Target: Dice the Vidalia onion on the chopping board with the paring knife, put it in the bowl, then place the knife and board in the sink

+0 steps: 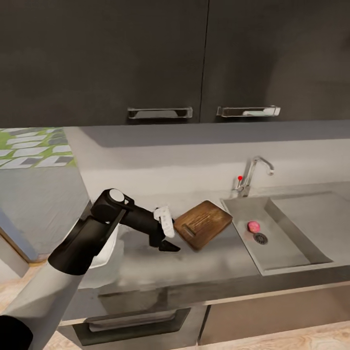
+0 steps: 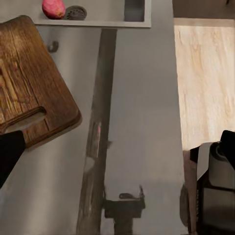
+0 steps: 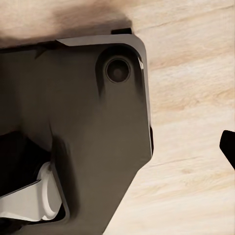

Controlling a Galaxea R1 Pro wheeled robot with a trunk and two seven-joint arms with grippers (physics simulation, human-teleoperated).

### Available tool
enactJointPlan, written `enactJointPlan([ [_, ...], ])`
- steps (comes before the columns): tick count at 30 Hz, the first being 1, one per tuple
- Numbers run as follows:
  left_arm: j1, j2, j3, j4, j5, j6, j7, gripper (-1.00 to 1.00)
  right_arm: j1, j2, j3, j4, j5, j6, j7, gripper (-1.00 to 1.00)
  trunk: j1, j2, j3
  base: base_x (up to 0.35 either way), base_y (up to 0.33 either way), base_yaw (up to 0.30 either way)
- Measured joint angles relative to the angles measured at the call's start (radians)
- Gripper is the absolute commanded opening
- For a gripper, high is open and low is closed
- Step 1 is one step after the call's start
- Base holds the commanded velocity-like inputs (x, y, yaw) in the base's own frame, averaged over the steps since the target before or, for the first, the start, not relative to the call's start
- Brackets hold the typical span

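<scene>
Onion point(image 1: 253, 226) sits in the sink point(image 1: 291, 253), right of centre in the head view, a small pink lump just beside the round drain point(image 1: 260, 238), so the first step is not yet done. The chopping board point(image 1: 202, 224) lies at an angle on the countertop point(image 1: 218, 262) just left of the sink, bare, with its slot handle toward the lower left. The left gripper point(image 1: 170, 246) hangs low over the countertop near that handle end; in the left wrist view one dark finger point(image 2: 9, 152) shows at the left edge and another at the right edge, so the gripper looks spread wide and holds nothing. The bowl is probably the white shape partly hidden behind the left arm, though I cannot be sure. In the right wrist view my own base fills most of the picture and a dark tip shows over wooden floor point(image 3: 196, 127); I cannot tell how that gripper stands. Lifting, dicing, bowling and clearing away all remain.
</scene>
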Motion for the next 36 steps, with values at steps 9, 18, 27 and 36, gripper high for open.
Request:
enactJointPlan([
  [9,0.0,-0.008,-0.204,0.01,-0.001,-0.001,0.005,1.0,0.0,0.0,0.0,0.0,0.0,0.0,0.0,1.0,0.0,0.0,0.0,0.073,0.0,0.0],
  [18,0.0,-0.019,-0.223,0.0,-0.004,-0.002,0.004,1.0,0.0,0.001,0.0,0.0,0.0,-0.001,0.001,1.0,0.0,0.0,0.0,0.001,0.0,0.0],
  [27,0.0,-0.025,-0.222,-0.009,-0.052,-0.003,0.004,1.0,0.0,0.001,0.0,0.0,0.0,-0.001,0.001,1.0,0.0,0.0,0.0,0.0,0.0,0.0],
  [36,0.0,-0.029,-0.223,-0.006,-0.087,-0.003,0.004,1.0,0.0,0.001,0.0,0.008,0.001,0.0,0.001,1.0,0.0,0.0,0.0,0.132,0.0,0.0],
])
